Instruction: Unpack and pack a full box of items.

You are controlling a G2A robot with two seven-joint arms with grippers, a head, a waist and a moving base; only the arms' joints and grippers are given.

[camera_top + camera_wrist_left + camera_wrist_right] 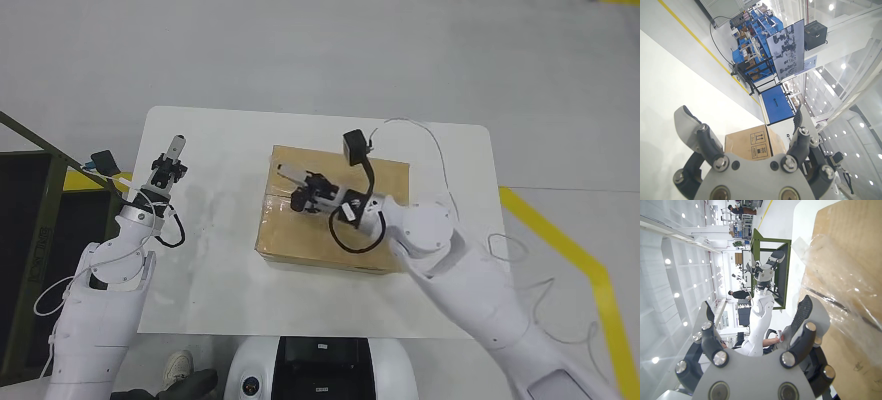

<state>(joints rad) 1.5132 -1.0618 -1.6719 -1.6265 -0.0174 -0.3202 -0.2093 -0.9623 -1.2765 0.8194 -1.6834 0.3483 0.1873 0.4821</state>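
The white table (220, 290) carries the cardboard box (300, 240) at its middle, flaps down, with crumpled clear tape (838, 275) on its top. The right gripper (305, 190) hangs just over the box's top, jaws spread wide and holding nothing, one finger beside the tape. Farther off, the left gripper (172, 160) stands above the table's left edge, well apart from the box, likewise spread and empty.

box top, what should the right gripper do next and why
Probably lower the right gripper onto the loose clear tape and pinch it: the box is still taped shut, the gripper hangs open over its top, one finger beside the tape.
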